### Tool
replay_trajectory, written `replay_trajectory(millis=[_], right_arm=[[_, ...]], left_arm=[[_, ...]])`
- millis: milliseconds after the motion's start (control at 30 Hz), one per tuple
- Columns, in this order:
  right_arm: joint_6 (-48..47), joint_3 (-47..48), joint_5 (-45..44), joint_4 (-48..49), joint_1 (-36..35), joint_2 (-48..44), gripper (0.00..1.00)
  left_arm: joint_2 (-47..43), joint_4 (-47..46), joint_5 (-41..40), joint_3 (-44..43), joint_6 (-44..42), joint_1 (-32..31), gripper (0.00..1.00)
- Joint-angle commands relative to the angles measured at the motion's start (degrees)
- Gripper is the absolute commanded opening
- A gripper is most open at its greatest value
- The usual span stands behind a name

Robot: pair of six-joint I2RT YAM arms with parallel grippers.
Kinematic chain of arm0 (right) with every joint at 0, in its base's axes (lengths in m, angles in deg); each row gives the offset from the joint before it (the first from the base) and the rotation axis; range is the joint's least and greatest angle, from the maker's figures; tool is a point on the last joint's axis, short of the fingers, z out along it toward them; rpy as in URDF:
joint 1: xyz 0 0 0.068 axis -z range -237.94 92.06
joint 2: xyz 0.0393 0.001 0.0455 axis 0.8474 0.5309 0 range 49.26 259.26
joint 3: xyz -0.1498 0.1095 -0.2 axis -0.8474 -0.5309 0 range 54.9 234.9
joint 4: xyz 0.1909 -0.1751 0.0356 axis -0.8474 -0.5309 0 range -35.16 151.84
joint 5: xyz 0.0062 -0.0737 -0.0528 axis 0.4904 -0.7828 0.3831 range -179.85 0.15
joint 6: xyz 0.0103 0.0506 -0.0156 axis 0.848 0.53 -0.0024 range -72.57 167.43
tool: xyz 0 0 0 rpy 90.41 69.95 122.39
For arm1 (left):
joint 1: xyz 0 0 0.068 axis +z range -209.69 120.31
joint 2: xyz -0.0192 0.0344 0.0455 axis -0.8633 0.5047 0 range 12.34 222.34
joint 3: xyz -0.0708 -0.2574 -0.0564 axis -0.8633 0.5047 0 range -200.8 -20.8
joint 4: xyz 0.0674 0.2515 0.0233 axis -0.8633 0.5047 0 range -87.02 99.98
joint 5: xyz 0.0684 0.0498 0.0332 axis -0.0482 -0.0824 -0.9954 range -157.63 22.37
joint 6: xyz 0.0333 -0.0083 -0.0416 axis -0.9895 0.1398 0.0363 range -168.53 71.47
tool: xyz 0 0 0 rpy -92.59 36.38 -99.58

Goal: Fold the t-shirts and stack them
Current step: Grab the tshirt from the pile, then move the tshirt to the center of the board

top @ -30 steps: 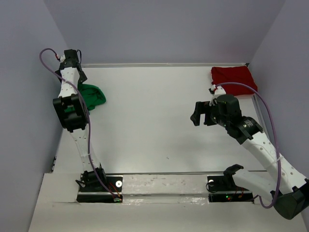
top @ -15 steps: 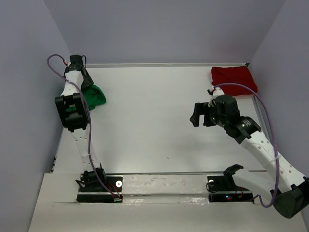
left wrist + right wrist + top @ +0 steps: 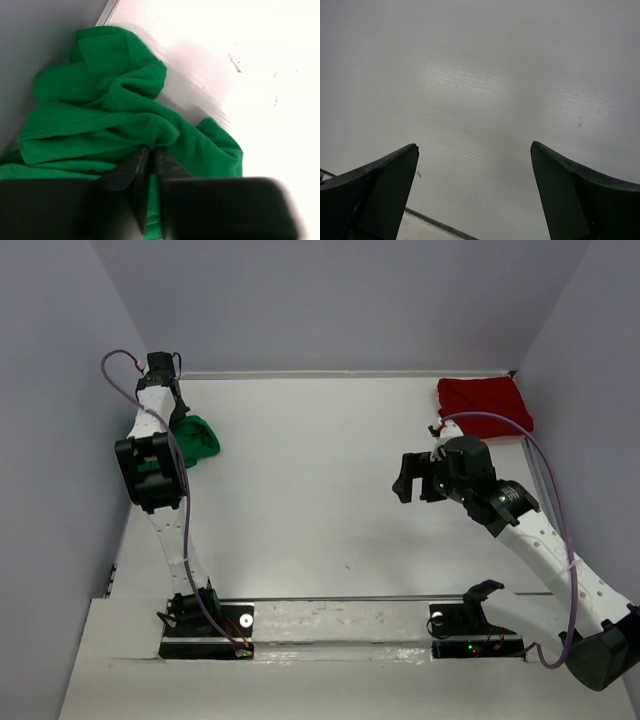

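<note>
A crumpled bright green cloth t-shirt (image 3: 196,438) is lying bunched at about ten o'clock on the white surface (image 3: 320,480), pressed up against the grey side wall (image 3: 45,35). The left hand (image 3: 150,154) is reaching down into it, and in the left wrist view its two dark fingers (image 3: 131,170) are standing almost together, clenching a raised fold of the green fabric between them. The rest of the shirt is spilling out in loose ridges around the grip.

A dark red cloth t-shirt (image 3: 485,402) is sitting as a flat, roughly square bundle at about two o'clock, in the far corner, well apart from the green one.

The right hand (image 3: 405,485) is hovering at about three o'clock over bare surface, pointing toward nine o'clock. It is released, its fingers (image 3: 385,175) spread wide with nothing between them and only the white top showing beneath.
</note>
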Motion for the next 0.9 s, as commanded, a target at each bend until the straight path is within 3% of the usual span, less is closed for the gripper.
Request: replay_trajectory(millis=[0, 233, 400, 567, 667, 833, 867], right_arm=[[0.1, -0.6, 0.6, 2.1, -0.5, 0.1, 0.99], [0.2, -0.8, 2.3, 2.5, -0.5, 0.8, 0.99], [0.8, -1.1, 3.4, 2.8, -0.5, 2.9, 0.98], [1.2, -1.3, 1.5, 3.6, -0.5, 3.1, 0.98], [1.1, -0.8, 1.3, 3.6, -0.5, 3.4, 0.98], [1.7, -1.5, -1.1, 3.3, -1.0, 4.3, 0.98], [1.8, -1.6, -2.3, 2.9, -1.0, 4.9, 0.98]], left_arm=[[-3.3, 1.1, -1.3, -1.1, 0.0, -0.2, 0.00], [-5.0, 3.6, -1.9, -3.1, 0.6, -0.6, 0.00], [-15.3, 1.1, 1.1, -0.6, -2.0, -4.4, 0.00], [-29.3, -3.3, 3.8, 3.2, -9.0, -14.7, 0.00], [-38.6, -6.0, 9.9, 4.8, -9.8, -19.5, 0.00], [-46.6, -6.6, 18.6, 1.7, -11.4, -22.1, 0.00], [-48.2, -7.8, 23.6, 1.8, -13.0, -22.4, 0.00]])
